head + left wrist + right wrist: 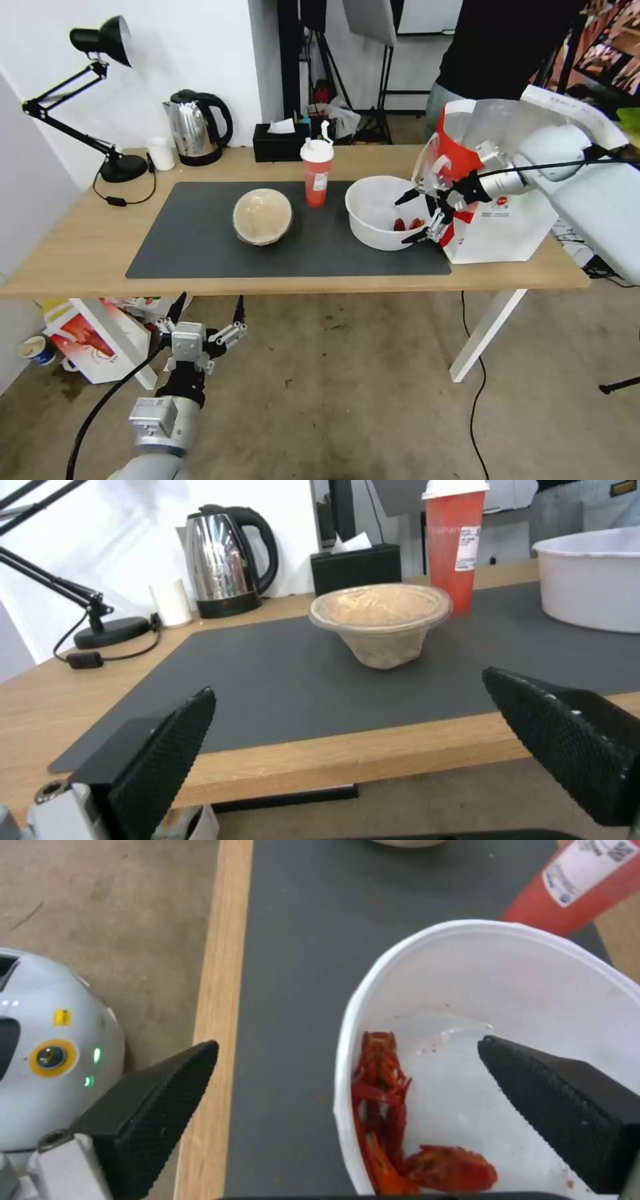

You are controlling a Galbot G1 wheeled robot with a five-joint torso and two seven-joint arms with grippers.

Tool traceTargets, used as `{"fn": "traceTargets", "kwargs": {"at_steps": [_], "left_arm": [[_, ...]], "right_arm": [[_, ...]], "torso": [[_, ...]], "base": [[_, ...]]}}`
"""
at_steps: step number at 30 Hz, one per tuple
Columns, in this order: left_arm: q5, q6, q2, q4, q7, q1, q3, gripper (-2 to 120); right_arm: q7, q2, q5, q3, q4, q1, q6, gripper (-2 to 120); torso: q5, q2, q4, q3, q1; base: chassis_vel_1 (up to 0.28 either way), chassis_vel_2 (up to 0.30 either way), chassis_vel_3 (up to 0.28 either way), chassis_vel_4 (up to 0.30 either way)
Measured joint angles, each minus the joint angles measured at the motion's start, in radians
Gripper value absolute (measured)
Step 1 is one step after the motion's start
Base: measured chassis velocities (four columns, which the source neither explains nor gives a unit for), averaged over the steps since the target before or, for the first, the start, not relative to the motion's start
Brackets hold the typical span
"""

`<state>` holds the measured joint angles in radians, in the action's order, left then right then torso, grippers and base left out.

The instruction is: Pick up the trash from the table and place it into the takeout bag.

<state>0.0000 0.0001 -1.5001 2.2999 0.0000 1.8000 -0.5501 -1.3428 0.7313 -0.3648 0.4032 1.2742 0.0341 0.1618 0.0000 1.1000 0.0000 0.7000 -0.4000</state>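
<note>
Right now, from the head view, your right tool (418,217) hangs at the near-right rim of the white bowl (373,207), fingers spread wide, one over the inside and one outside. That bowl sits on the table (80,257) at the mat's right end, just beside the takeout bag (497,230); the red cup (317,175) and tan lidded bowl (262,215) stand further left. Your left tool (207,320) waits below the table edge, fingers apart.

Through the left wrist view, the tan lidded bowl (381,622) sits ahead on the mat, the left tool (347,730) open and empty.

Through the right wrist view, the right tool (347,1100) straddles the white bowl's (507,990) wall, with the red scraps (387,1120) just inside. Judge that bowl light, thin and flexible: pinch the rim, gently, and keep it level so the scraps stay put.
</note>
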Motion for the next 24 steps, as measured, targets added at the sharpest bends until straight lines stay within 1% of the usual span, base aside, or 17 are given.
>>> {"fn": "traceTargets", "kwargs": {"at_steps": [10, 12, 24], "left_arm": [[0.0, 0.0, 0.0, 0.0, 0.0, 0.0, 0.0, 100], [0.0, 0.0, 0.0, 0.0, 0.0, 0.0, 0.0, 100], [0.0, 0.0, 0.0, 0.0, 0.0, 0.0, 0.0, 100]], "right_arm": [[-0.012, 0.016, 0.001, 0.048, -0.013, 0.048, 0.0, 100], [-0.036, 0.017, 0.0, 0.076, -0.027, 0.078, 0.0, 100], [-0.104, 0.019, 0.02, 0.108, -0.041, 0.113, -0.008, 100]], "torso": [[0.0, 0.0, 0.0001, 0.0, 0.0], [0.0, 0.0, 0.0001, 0.0, 0.0], [0.0, 0.0, 0.0, 0.0, 0.0]], "base": [[0.0, 0.0, 0.0, 0.0], [0.0, 0.0, 0.0, 0.0], [0.0, 0.0, 0.0, 0.0]]}}
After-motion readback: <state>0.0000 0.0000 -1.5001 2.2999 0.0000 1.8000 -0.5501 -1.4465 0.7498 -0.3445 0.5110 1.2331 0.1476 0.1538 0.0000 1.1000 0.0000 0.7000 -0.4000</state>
